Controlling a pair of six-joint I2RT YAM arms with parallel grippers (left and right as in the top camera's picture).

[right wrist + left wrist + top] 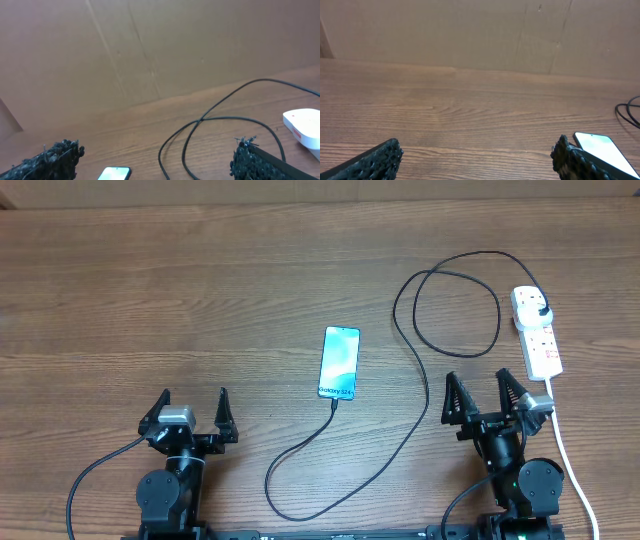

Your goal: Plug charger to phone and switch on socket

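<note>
The phone (pixel 340 362) lies flat mid-table with its light-blue screen lit. It also shows in the left wrist view, phone (pixel 602 149), and in the right wrist view, phone (pixel 115 174). The charger (pixel 410 425), a thin black cable, has its small end at the phone's near edge; whether it is seated I cannot tell. It loops right to a white plug (pixel 541 309) in the white socket (pixel 537 340). My left gripper (pixel 192 396) stands open left of the phone. My right gripper (pixel 477 379) stands open near the socket, with nothing between its fingers.
The socket's white cord (pixel 572 465) runs toward the table's front edge, past my right arm. Cable loops (pixel 200 130) lie ahead of the right gripper, and the socket's end (pixel 305 125) shows at right. A brown cardboard wall (pixel 470 30) backs the table.
</note>
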